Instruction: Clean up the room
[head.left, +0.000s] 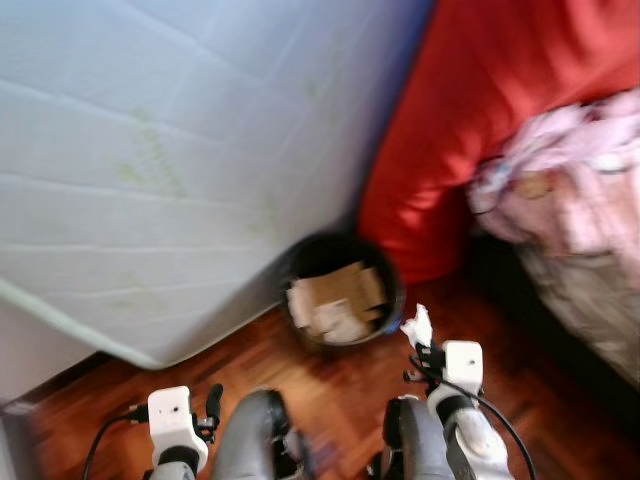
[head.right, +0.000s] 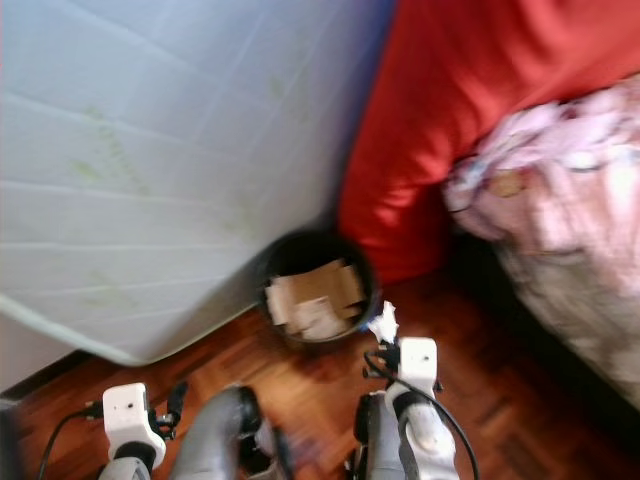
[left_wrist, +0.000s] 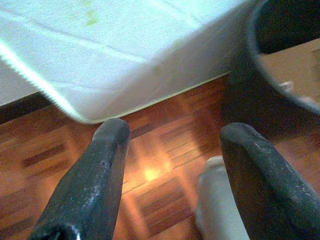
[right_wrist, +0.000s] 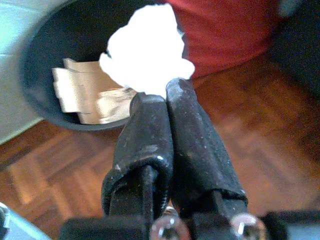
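A black waste bin (head.left: 390, 290) stands on the wooden floor against the mattress, with pieces of brown cardboard (head.left: 338, 298) inside. My right gripper (right_wrist: 162, 97) is shut on a crumpled white tissue (right_wrist: 146, 54), held just short of the bin's rim and to its right; the tissue (head.left: 417, 326) sticks up above the fingertips. My left gripper (left_wrist: 172, 132) hangs low at the left, open with nothing between its fingers (left_wrist: 95, 170), and the bin lies off to its right.
A pale blue mattress (head.left: 150, 160) leans over the floor at the left. A red cover (head.left: 470, 110) drapes behind the bin. A pile of pink bedding (head.left: 580, 190) lies at the right. Parquet floor (head.left: 330, 390) spreads below.
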